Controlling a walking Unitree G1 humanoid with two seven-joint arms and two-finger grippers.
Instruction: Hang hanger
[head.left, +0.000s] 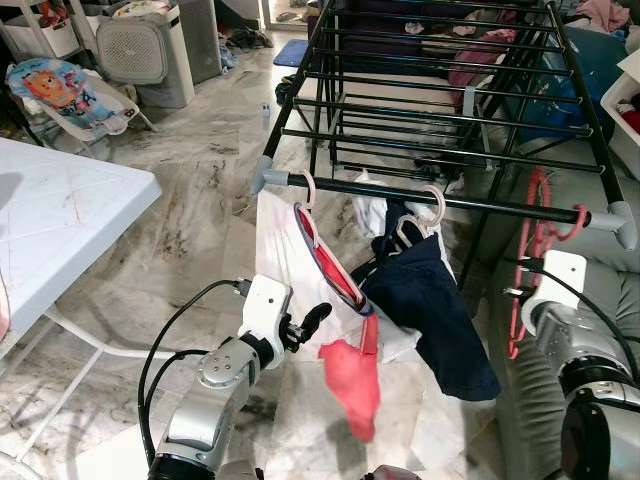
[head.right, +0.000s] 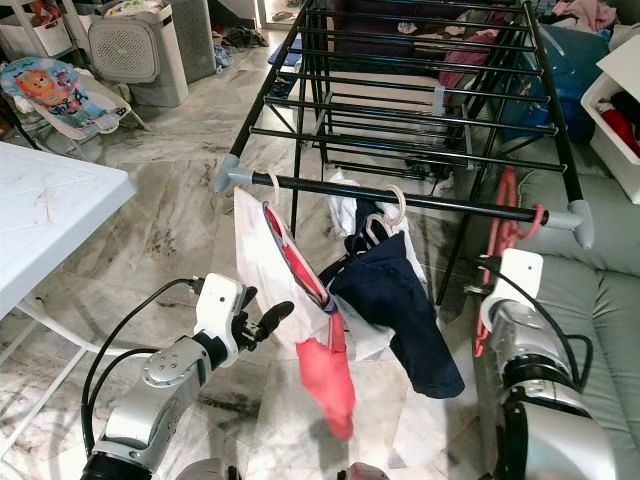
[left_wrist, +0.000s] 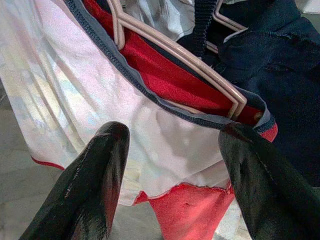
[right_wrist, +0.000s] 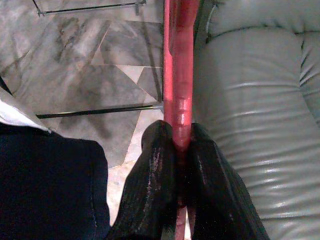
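Observation:
A black drying rack (head.left: 480, 206) stands ahead. On its front bar hang a pale pink hanger (head.left: 318, 238) with a white and red garment (head.left: 352, 375), and a second hanger with a navy garment (head.left: 440, 310). My left gripper (head.left: 312, 320) is open just left of the white and red garment; in the left wrist view its fingers (left_wrist: 95, 175) straddle the white fabric just below the hanger's shoulder (left_wrist: 190, 60) without touching. My right gripper (right_wrist: 180, 165) is shut on a red hanger (right_wrist: 178, 75), whose hook (head.left: 575, 222) curls at the bar's right end.
A white folding table (head.left: 60, 210) stands to my left and a grey sofa (head.left: 600, 270) to my right. A baby bouncer (head.left: 65, 95) and a laundry hamper (head.left: 150, 50) sit at the back left. More clothes lie behind the rack's far rails (head.left: 480, 55).

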